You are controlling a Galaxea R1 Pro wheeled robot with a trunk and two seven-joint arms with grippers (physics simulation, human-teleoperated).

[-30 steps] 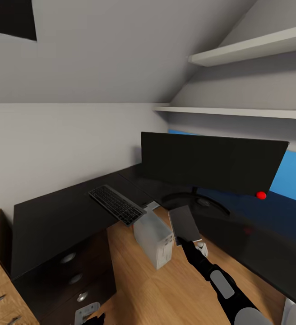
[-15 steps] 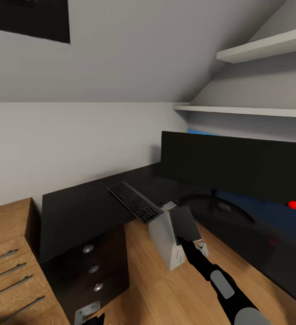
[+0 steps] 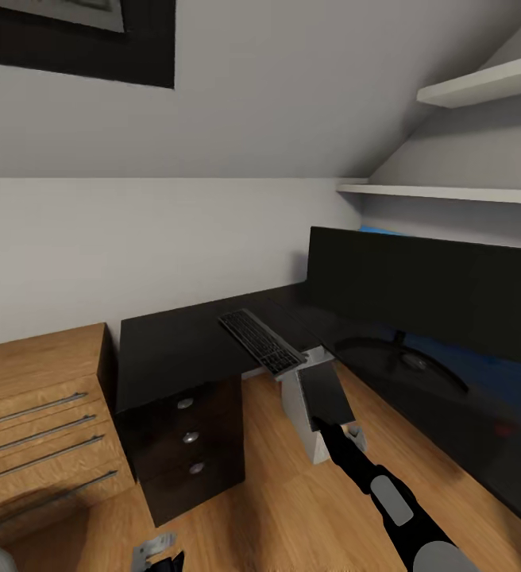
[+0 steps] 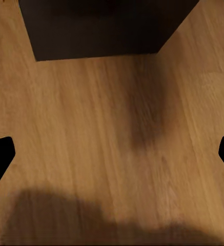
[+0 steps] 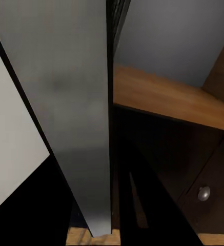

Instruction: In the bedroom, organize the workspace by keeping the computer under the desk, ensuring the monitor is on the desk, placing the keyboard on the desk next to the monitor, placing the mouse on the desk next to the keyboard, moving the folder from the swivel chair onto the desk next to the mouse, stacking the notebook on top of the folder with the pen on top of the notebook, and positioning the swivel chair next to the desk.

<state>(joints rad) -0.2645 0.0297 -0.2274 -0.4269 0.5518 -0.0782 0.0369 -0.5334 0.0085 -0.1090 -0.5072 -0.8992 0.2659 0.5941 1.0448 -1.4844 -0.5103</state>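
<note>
**Right gripper holding notebook beside the desk**

The right gripper (image 3: 329, 430) is clamped on the thin, flat dark grey notebook (image 3: 323, 395), held tilted above the wood-grain floor, just in front of the light grey box-shaped computer (image 3: 299, 396) under the matte black desk (image 3: 173, 349). The keyboard (image 3: 261, 341) lies on the desk, left of the wide monitor (image 3: 427, 286). The left gripper (image 4: 112, 154) hangs spread open, empty, over the floor

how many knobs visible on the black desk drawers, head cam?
3, in a column on the drawer fronts: top knob, middle knob, bottom knob. None look hidden from this angle.
</note>
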